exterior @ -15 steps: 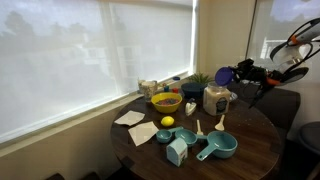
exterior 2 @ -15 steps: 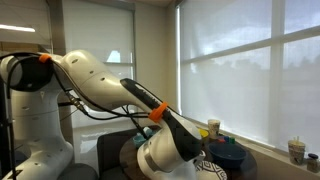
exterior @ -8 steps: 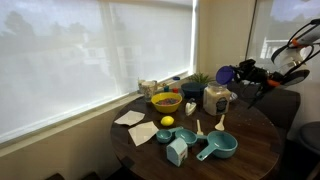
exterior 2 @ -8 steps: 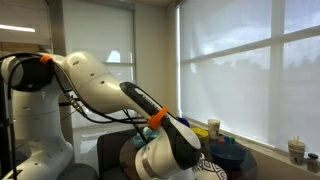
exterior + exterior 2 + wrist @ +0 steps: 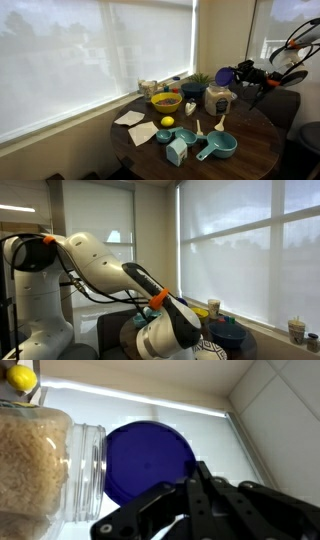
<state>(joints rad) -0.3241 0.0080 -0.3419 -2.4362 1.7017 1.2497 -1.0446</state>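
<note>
My gripper [image 5: 238,72] is shut on a round dark-blue lid [image 5: 225,73] and holds it in the air just above and beside a glass jar of pale grains [image 5: 216,99] at the back of the round dark table [image 5: 255,135]. In the wrist view the blue lid [image 5: 150,462] fills the centre, clamped at its edge by my black fingers [image 5: 205,488]. The open mouth of the grain jar [image 5: 45,465] lies at the left. In an exterior view the white arm [image 5: 110,270] hides the gripper.
On the table stand a yellow bowl [image 5: 166,102], a lemon [image 5: 167,122], a teal pan [image 5: 219,147], a teal jug [image 5: 177,151], paper napkins [image 5: 142,133] and a small plant [image 5: 201,80]. Window blinds run behind. A paper cup [image 5: 213,308] stands by the window.
The arm has shifted only slightly. The lid stays gripped near the jar.
</note>
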